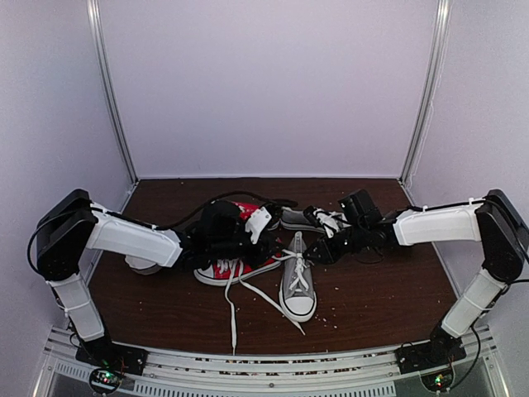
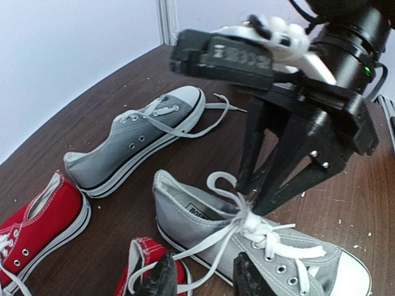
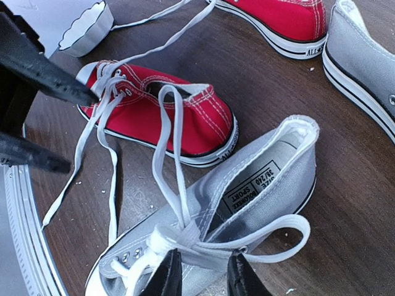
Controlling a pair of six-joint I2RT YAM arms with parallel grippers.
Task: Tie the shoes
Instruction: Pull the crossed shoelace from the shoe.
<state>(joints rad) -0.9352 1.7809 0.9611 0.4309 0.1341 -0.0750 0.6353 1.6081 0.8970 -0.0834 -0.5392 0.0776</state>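
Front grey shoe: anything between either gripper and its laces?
Nothing visible. The right gripper hangs just over the grey shoe, open, right beside the lace knot. The left gripper is open too, with a lace strand just ahead of it. A red shoe lies beside it, not in between.

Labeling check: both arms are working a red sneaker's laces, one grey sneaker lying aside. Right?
No. The laces belong to a grey sneaker, not a red one, per the right wrist view. The second grey sneaker does lie aside.
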